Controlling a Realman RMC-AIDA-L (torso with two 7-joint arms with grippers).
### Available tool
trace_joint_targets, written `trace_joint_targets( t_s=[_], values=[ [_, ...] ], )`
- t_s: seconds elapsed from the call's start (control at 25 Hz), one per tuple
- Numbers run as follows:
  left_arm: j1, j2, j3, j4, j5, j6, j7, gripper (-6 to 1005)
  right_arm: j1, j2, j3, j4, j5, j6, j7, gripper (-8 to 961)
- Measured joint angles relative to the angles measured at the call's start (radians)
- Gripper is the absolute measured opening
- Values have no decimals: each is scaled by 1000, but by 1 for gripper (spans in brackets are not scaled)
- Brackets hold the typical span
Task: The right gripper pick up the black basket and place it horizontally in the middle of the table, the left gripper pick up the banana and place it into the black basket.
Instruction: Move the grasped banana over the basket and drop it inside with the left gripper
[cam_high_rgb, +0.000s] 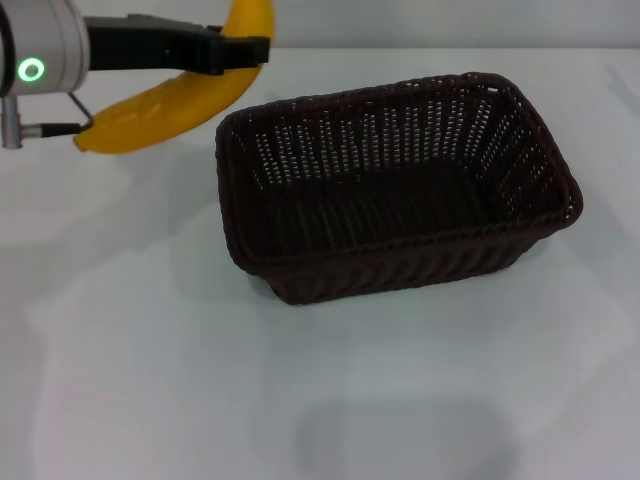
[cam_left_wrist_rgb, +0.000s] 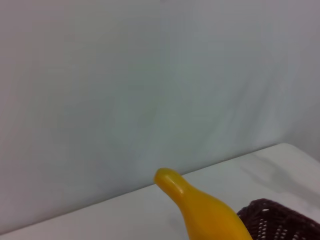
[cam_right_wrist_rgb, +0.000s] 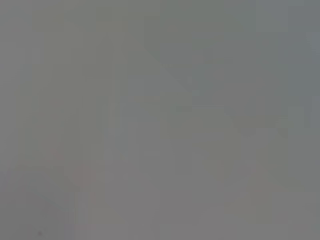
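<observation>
No legible text, label, brand, number or sign appears on any surface in the head view or either wrist view.

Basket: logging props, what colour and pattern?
Very dark brown-black openwork weave, braided rim; the basket shows best in the head view.

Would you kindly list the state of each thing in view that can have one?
Banana: held off the table, to the left of the basket, not yet inside.
Basket: upright on the table, lengthwise across it, nothing inside.
Left gripper: shut on the banana, at the far left.
Right gripper: not in view.
</observation>
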Motion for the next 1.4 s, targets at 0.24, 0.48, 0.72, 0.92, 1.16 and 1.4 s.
trace_joint_targets(
  t_s=[0.24,0.48,0.72,0.92,1.16,1.4],
  values=[
    [-47,-1,14,-43,-60,-6,87,512,2,0,-8,1,0,0,0,843],
    [-93,-2,56,-115,-156,-7,189,514,3,1,-22,-4,0,-1,0,844],
    [-109,-4,88,-188,-255,-2,270,517,3,2,-24,-7,0,-1,0,843],
    [-101,-4,99,-209,-306,-1,299,518,3,2,-24,-7,-1,-1,0,842],
    [-92,-6,102,-214,-324,-4,302,521,9,2,-23,-7,-1,-1,0,841],
    [-70,-7,99,-212,-331,24,285,523,11,2,-23,-6,-1,0,0,840]
  ],
)
